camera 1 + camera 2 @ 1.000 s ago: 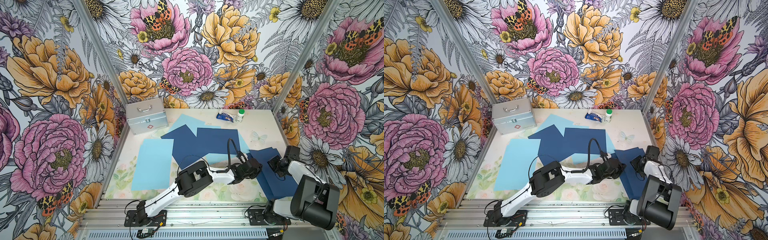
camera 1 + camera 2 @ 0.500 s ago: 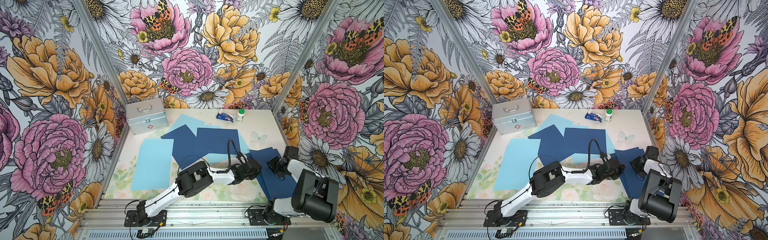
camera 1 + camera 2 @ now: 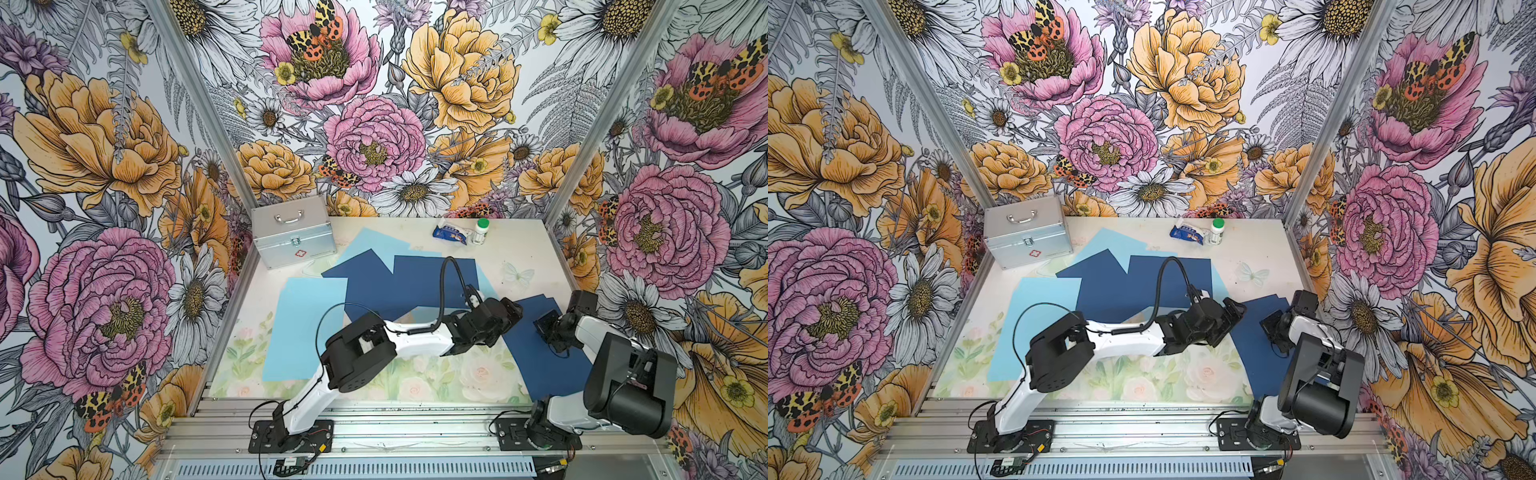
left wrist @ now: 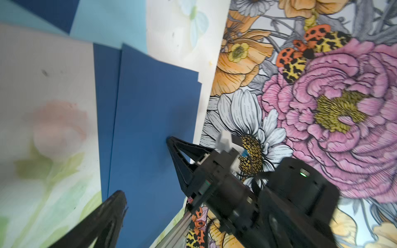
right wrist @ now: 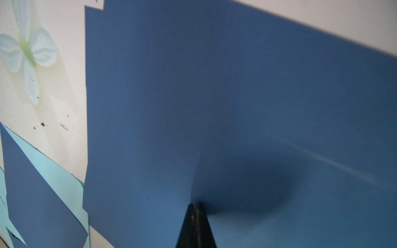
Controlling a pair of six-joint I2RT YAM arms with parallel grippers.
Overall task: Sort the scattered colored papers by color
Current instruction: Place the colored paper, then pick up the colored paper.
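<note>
Dark navy papers (image 3: 536,365) lie stacked at the right, with edges slightly offset (image 4: 150,103). More navy sheets (image 3: 411,282) overlap in the middle on light blue papers (image 3: 365,245). One light blue sheet (image 3: 303,328) lies flat at the left. My left gripper (image 3: 513,311) hovers at the stack's left edge, open and holding nothing; both fingers show in the left wrist view. My right gripper (image 5: 195,205) is shut, its tips resting on the top navy sheet (image 5: 214,96), also seen in both top views (image 3: 1268,326).
A silver case (image 3: 291,237) stands at the back left. A blue-and-white packet (image 3: 449,235) and a small green-capped bottle (image 3: 481,230) sit at the back. The two grippers are close together over the right stack. Flowered walls enclose the table (image 3: 519,253).
My left gripper has gone from shut to wide open at the edge of the right navy stack. The right gripper stays shut on the stack; its arm shifted slightly.
</note>
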